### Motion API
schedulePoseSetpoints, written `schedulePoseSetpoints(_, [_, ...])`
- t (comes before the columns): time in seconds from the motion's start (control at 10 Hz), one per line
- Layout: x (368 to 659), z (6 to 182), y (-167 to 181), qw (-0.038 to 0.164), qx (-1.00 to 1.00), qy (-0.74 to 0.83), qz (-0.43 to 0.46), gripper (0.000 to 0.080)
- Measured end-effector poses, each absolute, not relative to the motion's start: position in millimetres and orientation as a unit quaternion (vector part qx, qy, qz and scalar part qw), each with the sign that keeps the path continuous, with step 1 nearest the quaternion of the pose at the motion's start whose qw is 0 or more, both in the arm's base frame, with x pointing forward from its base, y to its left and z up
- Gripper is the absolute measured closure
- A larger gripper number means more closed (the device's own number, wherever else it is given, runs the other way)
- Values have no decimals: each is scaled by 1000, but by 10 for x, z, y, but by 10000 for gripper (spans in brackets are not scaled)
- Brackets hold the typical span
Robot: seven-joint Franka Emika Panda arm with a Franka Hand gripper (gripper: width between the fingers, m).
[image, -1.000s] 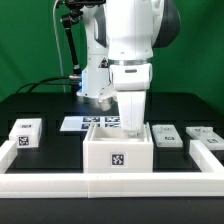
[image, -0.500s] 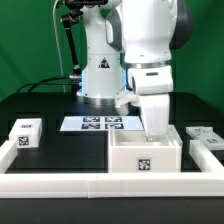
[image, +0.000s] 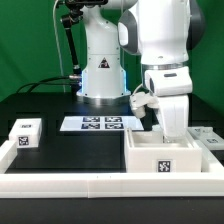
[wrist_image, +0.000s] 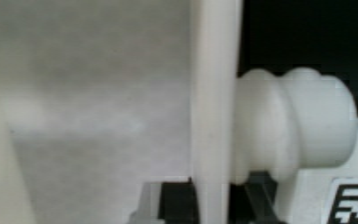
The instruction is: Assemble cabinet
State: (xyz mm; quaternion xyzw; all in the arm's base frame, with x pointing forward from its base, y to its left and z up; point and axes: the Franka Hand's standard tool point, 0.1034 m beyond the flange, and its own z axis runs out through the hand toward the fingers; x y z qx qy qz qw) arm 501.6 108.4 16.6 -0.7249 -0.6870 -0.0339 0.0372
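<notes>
Front rail (image: pixel 60 182): nearest, just before the hand. Cabinet's open tray (image: pixel 165 160): directly beneath the hand (image: pixel 172 122), slid along the rail toward the exterior view's right; apparently being positioned. Hand's grip: on the tray's wall. Small box (image: pixel 25 133), marker board (image: pixel 100 123): well apart, beyond.

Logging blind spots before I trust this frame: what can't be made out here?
The gripper: exterior view, its jaws hidden behind the wall of the open tray.
A small box: exterior view, partly covered by the tray.
Wrist view: a blurred white panel fills its left half; a tag is cut off by the edge.
</notes>
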Motion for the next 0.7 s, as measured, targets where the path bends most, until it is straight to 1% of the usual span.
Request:
schedulePoseSetpoints(0.4, [5209, 186, 1165, 39, -728, -684, -34, 762])
schedulePoseSetpoints(0.7, [5202, 171, 1162, 39, -735, -676, -34, 762])
